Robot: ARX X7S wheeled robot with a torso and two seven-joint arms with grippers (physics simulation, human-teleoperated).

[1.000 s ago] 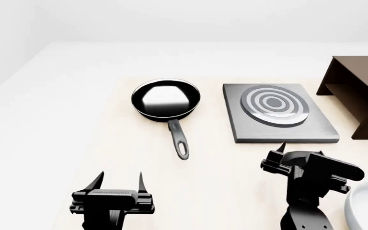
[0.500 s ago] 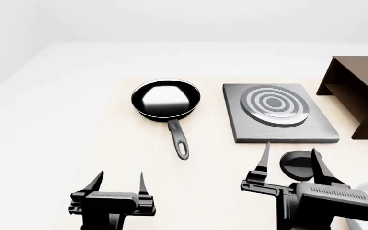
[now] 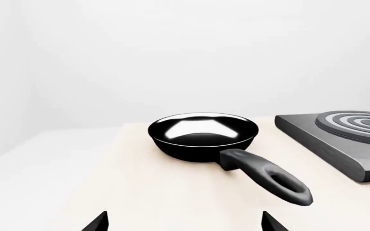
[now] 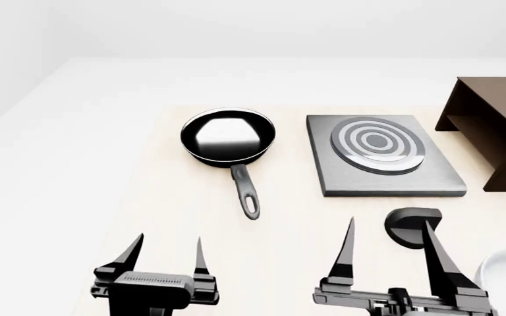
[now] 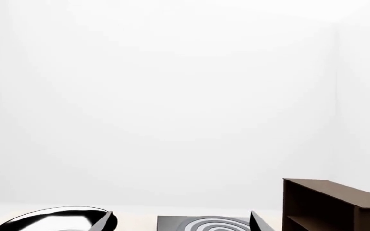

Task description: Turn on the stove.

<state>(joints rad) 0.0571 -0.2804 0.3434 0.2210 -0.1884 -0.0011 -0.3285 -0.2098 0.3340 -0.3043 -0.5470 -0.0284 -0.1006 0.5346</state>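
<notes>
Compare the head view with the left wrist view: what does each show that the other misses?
Only the head view shows the knob, the wooden box, both grippers whole, left and right, and a white rim at the edge. Only the left wrist view shows the frying pan side-on, revealing its depth. Both show the pan, the stove slab with its ring burner, and the table.

The stove (image 4: 385,158) is a flat square grey slab lying on the desk (image 4: 192,217), its ringed burner (image 4: 378,143) toward twelve o'clock. Its small black round knob (image 4: 413,226) sits just beside its six o'clock edge.
</notes>
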